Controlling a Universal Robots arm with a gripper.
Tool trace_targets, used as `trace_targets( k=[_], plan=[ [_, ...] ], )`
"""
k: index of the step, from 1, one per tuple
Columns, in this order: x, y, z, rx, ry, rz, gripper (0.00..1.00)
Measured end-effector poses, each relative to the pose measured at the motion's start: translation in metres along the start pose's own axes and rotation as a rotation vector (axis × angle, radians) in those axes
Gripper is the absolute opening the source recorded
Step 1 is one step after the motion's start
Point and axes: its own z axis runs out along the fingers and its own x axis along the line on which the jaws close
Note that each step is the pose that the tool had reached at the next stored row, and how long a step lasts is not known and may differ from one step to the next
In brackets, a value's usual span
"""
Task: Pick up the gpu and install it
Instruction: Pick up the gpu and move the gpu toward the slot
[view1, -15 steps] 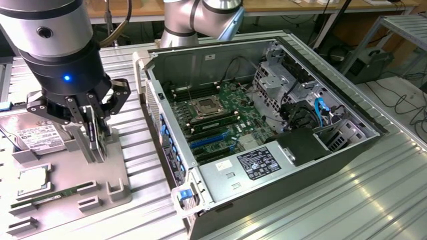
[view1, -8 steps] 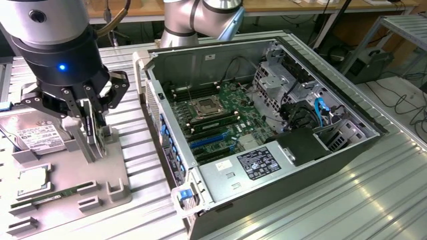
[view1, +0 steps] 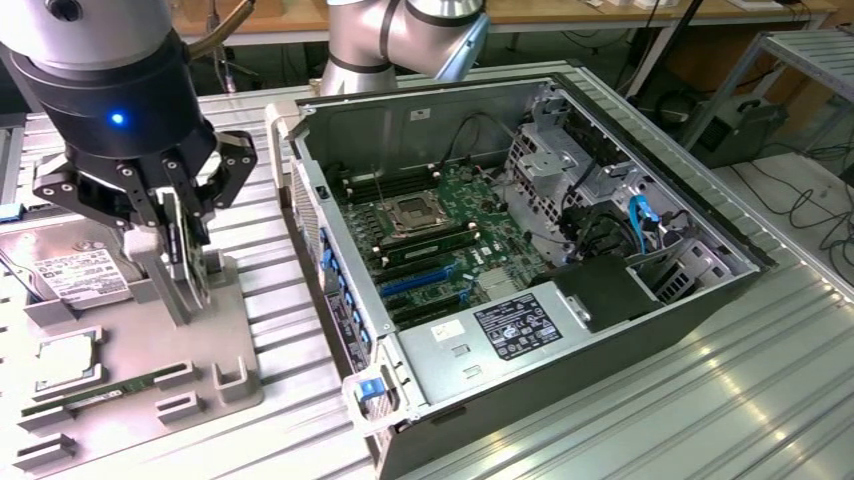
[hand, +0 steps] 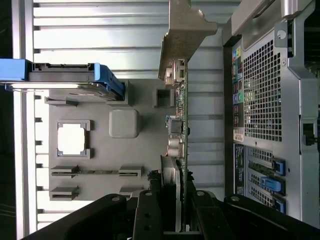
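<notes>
The gpu (view1: 178, 245) hangs upright from the fingers (hand: 147, 215), bracket end farthest.

Exterior view: raised, tilted steeply down over the ribbed metal table (view1: 694, 400), open grey computer case (view1: 387, 135) on the exterior view's right, flat grey parts tray (view1: 260, 320) and black gripper (view1: 176, 240) near on the exterior view's left. Wrist view: very close, aimed straight down past the gripper along the thin dark gpu (hand: 183, 125) with silver bracket. Shared: tray, table ribs, perforated rear wall of the case.
</notes>
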Motion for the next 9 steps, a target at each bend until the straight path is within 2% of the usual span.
trace_targets(
  k=[9],
  plan=[
    [0.000, 0.0009, -0.0124, 0.0001, 0.0001, 0.000, 0.27]
  ],
)
